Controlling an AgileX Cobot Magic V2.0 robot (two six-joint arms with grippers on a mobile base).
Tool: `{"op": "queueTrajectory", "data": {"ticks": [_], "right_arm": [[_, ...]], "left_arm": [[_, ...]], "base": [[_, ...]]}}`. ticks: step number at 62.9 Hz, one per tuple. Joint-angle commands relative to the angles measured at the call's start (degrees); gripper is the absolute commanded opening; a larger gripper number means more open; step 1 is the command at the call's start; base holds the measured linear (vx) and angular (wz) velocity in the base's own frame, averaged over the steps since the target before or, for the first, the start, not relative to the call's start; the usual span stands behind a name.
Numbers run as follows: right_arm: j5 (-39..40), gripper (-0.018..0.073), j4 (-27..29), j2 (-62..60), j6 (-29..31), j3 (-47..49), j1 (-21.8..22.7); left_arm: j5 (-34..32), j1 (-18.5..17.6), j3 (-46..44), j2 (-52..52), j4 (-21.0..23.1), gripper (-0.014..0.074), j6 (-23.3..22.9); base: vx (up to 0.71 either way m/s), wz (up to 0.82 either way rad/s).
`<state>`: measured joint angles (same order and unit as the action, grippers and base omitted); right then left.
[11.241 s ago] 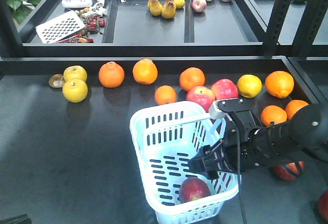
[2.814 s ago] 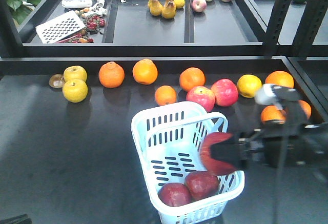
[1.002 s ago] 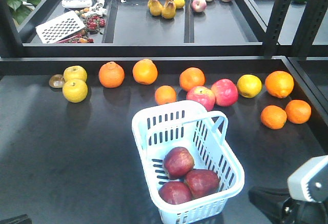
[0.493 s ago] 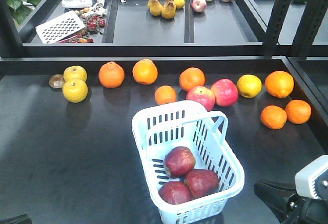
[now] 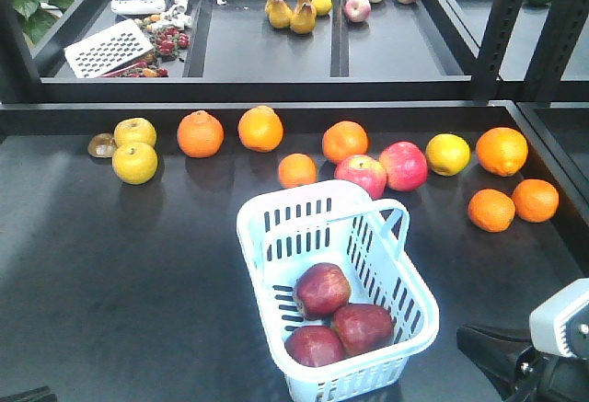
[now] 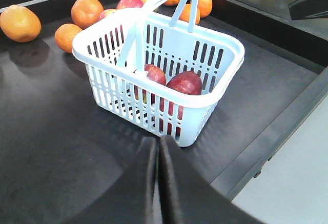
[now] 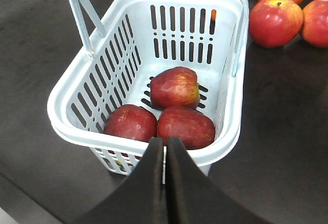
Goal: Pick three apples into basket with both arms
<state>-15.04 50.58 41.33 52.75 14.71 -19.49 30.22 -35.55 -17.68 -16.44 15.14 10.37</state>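
Jaws on both arms are pressed together and hold nothing: the left gripper (image 6: 158,155) shows its two black fingers meeting just short of the basket's near wall, and the right gripper (image 7: 165,155) shows the same closed pair at the basket's rim. With three apples in the basket, the picking looks finished, so the step in hand is most likely a clean retreat; doing it well means drawing each arm straight back and away from the basket (image 5: 276,227), keeping clear of its raised handle (image 5: 373,211) so nothing tips or drags. The apples (image 5: 321,290) are dark maroon, dull-skinned and round, one showing a yellowish blush near the stem in the right wrist view; they lie bunched together and touching at the end of the basket nearest the front edge of the counter (image 5: 120,282). The basket itself is pale blue-white with slotted walls, standing upright toward the front of the counter, a little right of the middle. Beyond it, along the back edge, runs a loose row of other fruit: oranges (image 5: 260,128), two brighter pink-red apples (image 5: 361,175) and yellow fruit (image 5: 134,162), the nearest close behind the basket
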Motion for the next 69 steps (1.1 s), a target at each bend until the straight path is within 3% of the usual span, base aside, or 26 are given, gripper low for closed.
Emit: {"op": "queueTrajectory", "data": {"ticks": [1, 11, 21, 31, 40, 47, 54, 69], "right_arm": [[2.1, -0.0004, 0.5, -0.2, -0.2, 1.5, 0.1], [2.1, -0.0004, 0.5, -0.2, -0.2, 1.5, 0.1], [2.1, -0.0004, 0.6, -0.2, -0.2, 1.5, 0.1], [2.1, -0.0004, 0.6, -0.2, -0.2, 1.5, 0.1], [2.1, -0.0004, 0.6, -0.2, -0.2, 1.5, 0.1], [2.1, -0.0004, 0.6, -0.2, -0.2, 1.5, 0.1], [2.1, -0.0004, 0.6, -0.2, -0.2, 1.5, 0.1], [2.1, -0.0004, 0.6, -0.2, -0.2, 1.5, 0.1]], "left_arm": [[-3.6, -0.1, -1.6, -0.4, 0.6, -0.0006, -0.3], [-7.1, -0.1, -1.4, -0.4, 0.8, -0.0006, -0.5], [-18.7, -0.1, 5.5, -1.2, -1.4, -0.0006, -5.6], [-30.2, -0.1, 15.9, -1.2, -1.0, -0.0006, -12.9], [-32.9, -0.1, 19.5, -1.2, -1.6, -0.0006, -13.4], [-32.5, 0.2, 19.5, -1.2, -6.8, -0.0006, -13.4], [-31.4, 3.8, 19.5, -1.2, -8.6, -0.0006, -13.9], [-31.4, 16.3, 19.5, -1.0, -9.0, -0.0006, -13.9]], "base": [[0.00, 0.00], [0.00, 0.00], [0.00, 0.00], [0.00, 0.00], [0.00, 0.00], [0.00, 0.00], [0.00, 0.00], [0.00, 0.00]]}}
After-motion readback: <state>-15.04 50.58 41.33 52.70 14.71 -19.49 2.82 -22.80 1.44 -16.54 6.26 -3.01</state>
